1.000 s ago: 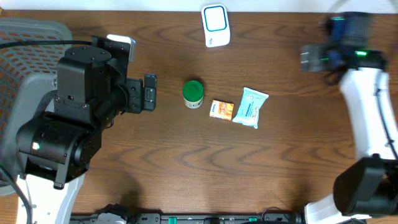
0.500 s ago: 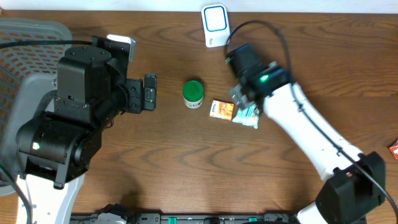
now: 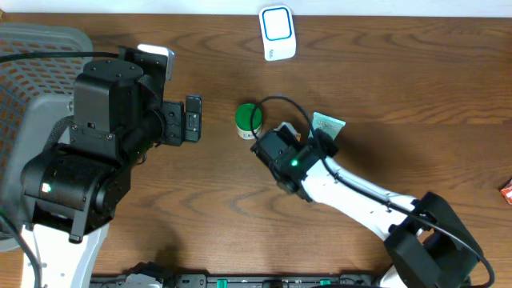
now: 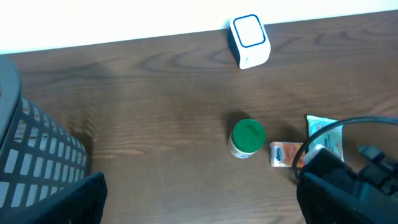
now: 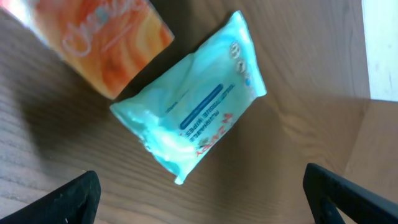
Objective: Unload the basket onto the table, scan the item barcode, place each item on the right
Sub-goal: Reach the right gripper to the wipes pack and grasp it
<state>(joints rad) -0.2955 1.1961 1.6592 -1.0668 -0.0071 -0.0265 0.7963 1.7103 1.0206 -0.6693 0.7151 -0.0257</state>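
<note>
A teal wipes pack [image 5: 193, 115] lies on the brown table beside an orange box [image 5: 106, 43]. My right gripper [image 5: 202, 193] hovers open just above them, the pack's corner between its spread fingers and nothing held. In the overhead view the right gripper [image 3: 316, 142] covers the orange box and most of the wipes pack [image 3: 328, 124]. A green-lidded jar [image 3: 249, 118] stands to their left. The white and blue scanner [image 3: 278, 32] sits at the table's far edge. My left gripper [image 3: 192, 118] is open and empty, left of the jar [image 4: 247, 137].
A grey mesh basket [image 3: 32, 56] stands at the left end of the table. A small red item [image 3: 506, 190] pokes in at the right edge. The right arm's cable loops over the jar and box.
The right arm has swung from the far right across the table and down over the orange box and wipes pack. The left arm has not moved.
</note>
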